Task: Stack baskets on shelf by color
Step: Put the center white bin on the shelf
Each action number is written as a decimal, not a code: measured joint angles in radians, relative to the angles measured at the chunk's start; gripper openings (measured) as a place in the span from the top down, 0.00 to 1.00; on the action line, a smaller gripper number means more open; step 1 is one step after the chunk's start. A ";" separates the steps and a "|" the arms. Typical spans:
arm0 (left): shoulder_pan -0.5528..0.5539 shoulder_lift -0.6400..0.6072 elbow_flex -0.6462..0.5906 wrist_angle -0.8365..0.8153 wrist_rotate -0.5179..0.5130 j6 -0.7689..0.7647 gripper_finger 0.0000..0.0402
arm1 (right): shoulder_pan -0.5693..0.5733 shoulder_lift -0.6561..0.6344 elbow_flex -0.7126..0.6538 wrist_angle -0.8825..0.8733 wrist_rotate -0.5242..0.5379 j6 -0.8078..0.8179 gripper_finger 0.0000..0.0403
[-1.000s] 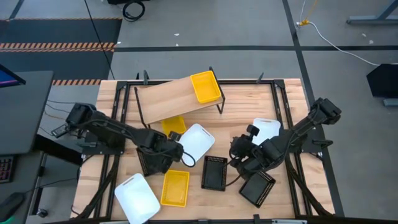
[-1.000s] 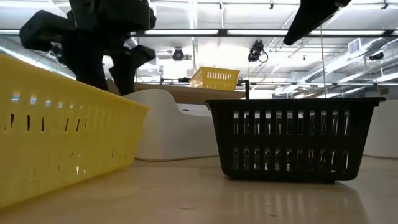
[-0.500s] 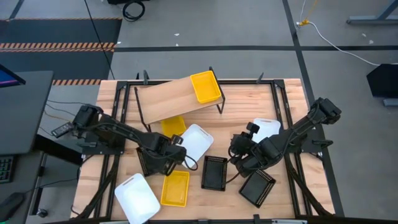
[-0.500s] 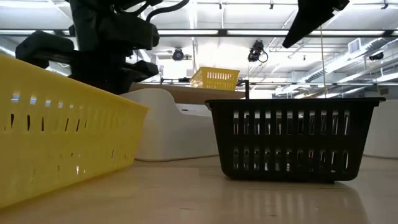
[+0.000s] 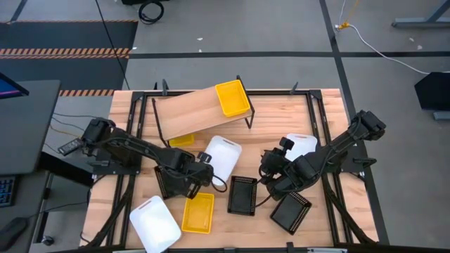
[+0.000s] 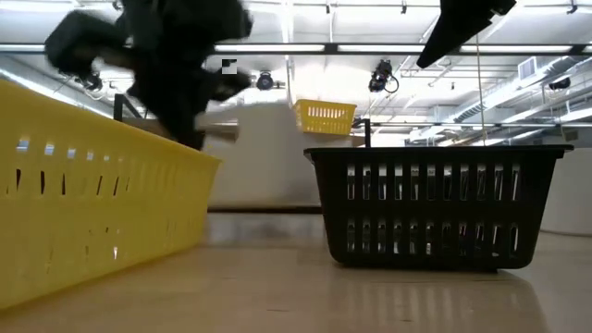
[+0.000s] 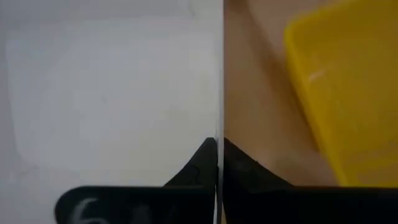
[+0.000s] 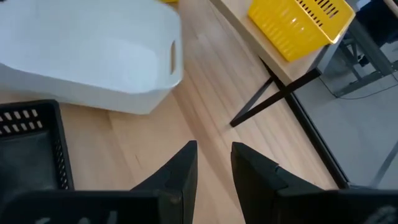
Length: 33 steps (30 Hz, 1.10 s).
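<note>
My left gripper (image 5: 205,164) is shut on a white basket (image 5: 223,156) at mid-table, just in front of the shelf (image 5: 197,112). The low view shows this basket (image 6: 264,157) raised off the table. One yellow basket (image 5: 233,98) stands on the shelf's right end, and another (image 5: 181,140) lies partly under the shelf. My right gripper (image 8: 213,155) hovers open over bare wood between a second white basket (image 5: 301,146) and two black baskets (image 5: 242,195) (image 5: 292,211). Nothing is between its fingers. My left gripper pinches the white basket's end wall (image 7: 219,118), on the side toward the table's front. One finger (image 7: 198,163) is inside the basket and one (image 7: 241,165) outside. The fingers come slanting from the left. The basket is lifted clear of the table, beside the gripper.
A third white basket (image 5: 155,223) and a yellow one (image 5: 198,212) lie near the front edge; that yellow one (image 6: 92,203) fills the low view's left. The shelf's black leg (image 8: 273,93) stands just beyond my right gripper.
My left gripper has shut on the white basket's wall and raised it. The basket has come off the table, turned a little and shifted toward the shelf, and the yellow basket behind it has slid further under the shelf.
</note>
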 joint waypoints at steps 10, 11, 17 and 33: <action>-0.051 -0.001 0.308 -0.212 -0.062 -0.039 0.98 | 0.000 0.000 0.000 -0.001 0.000 0.004 0.74; -0.054 -0.002 0.341 -0.249 -0.084 -0.051 0.98 | 0.000 0.000 0.000 -0.001 0.000 0.004 0.74; -0.050 -0.001 0.515 -0.445 -0.212 -0.178 0.98 | 0.000 0.000 0.000 0.000 0.000 0.003 0.74; 0.185 -0.002 0.678 -0.728 -0.288 -0.416 0.98 | 0.000 0.000 0.000 0.010 0.000 0.007 0.74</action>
